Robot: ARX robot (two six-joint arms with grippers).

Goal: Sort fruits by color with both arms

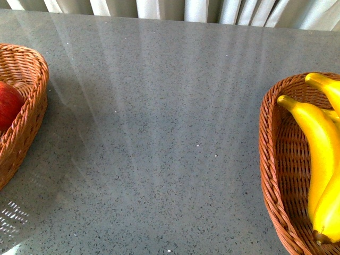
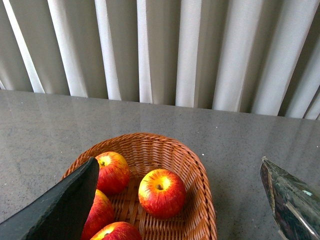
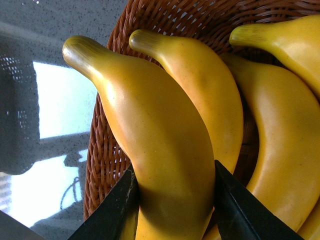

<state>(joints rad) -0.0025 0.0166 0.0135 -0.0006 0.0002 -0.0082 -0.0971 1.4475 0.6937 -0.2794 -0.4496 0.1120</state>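
**Fruit in two baskets, right jaws astride a banana**

Fruit lies sorted by colour across the grey table; no arm shows in the front view; a wicker basket sits at the left edge with one red apple partly in frame; a second wicker basket sits at the right edge with yellow bananas lying lengthwise in it, stems toward the far side; the two baskets are well apart, with bare table between them; pale curtain folds hang behind the far edge.

Left wrist view: the left gripper hangs above the apple basket, its jaws spread wide, one dark finger at each lower corner of the frame, nothing between them; four apples show inside, red with yellow patches at the stem; one apple lies near the middle, another beside it toward the dark finger, two more partly hidden at the near edge.

Right wrist view: the right gripper has one black finger on each side of a banana, both fingers against its skin, but the jaws are partly open; that banana lies over the rim of its basket, stem pointing out over the table; three more bananas lie alongside within the basket, the nearest touching the one between the fingers.
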